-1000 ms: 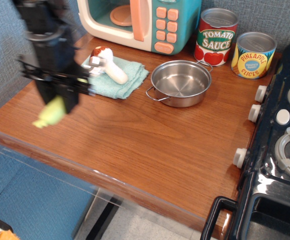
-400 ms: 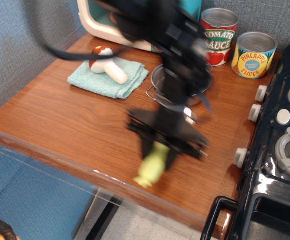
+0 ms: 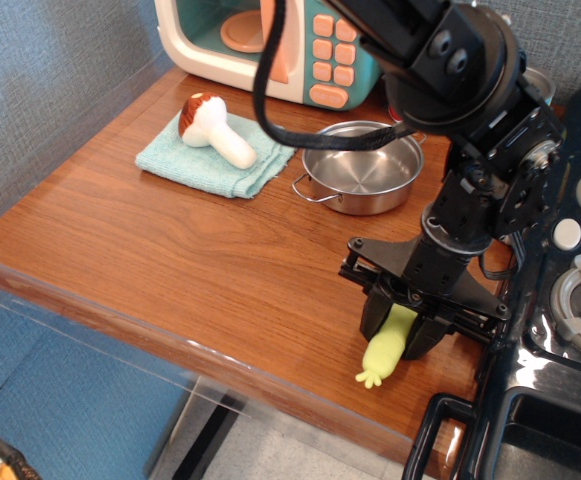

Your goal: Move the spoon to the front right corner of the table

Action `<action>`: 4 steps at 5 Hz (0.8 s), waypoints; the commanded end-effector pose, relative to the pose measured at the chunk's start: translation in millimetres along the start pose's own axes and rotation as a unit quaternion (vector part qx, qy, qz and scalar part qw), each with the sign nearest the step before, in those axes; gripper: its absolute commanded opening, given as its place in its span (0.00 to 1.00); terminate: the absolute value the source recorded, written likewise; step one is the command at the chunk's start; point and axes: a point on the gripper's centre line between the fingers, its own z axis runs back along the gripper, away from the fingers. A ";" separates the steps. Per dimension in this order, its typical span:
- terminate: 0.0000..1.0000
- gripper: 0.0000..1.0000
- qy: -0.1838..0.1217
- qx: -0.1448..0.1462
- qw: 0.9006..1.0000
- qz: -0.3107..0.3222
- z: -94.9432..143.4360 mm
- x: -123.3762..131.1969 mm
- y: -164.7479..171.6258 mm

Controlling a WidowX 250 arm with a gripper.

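Observation:
The spoon [image 3: 384,352] shows only its pale yellow-green handle, which points down toward the table's front edge near the front right corner. Its silver bowl is hidden behind the gripper. My black gripper [image 3: 402,322] is shut on the spoon's upper handle and stands low over the brown wood-grain table [image 3: 170,250]. I cannot tell whether the handle tip touches the wood. The arm reaches in from the top of the frame.
A steel pot [image 3: 361,166] stands behind the gripper. A white mushroom toy [image 3: 215,130] lies on a teal cloth [image 3: 210,160] at the back left. A toy microwave [image 3: 270,45] is at the back. The black toy stove [image 3: 560,300] borders the table on the right.
The gripper has carried the spoon from the table's left side across to the front right, and has come down lower over the wood. The arm now hides the two cans at the back.

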 end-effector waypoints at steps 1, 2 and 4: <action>0.00 1.00 -0.010 -0.016 1.000 -0.007 5.9 -3.4 16.2; 0.00 1.00 -0.019 -0.032 0.999 -0.003 20.1 -2.1 33.8; 0.00 1.00 -0.043 -0.089 0.995 -0.010 72.4 -3.9 59.4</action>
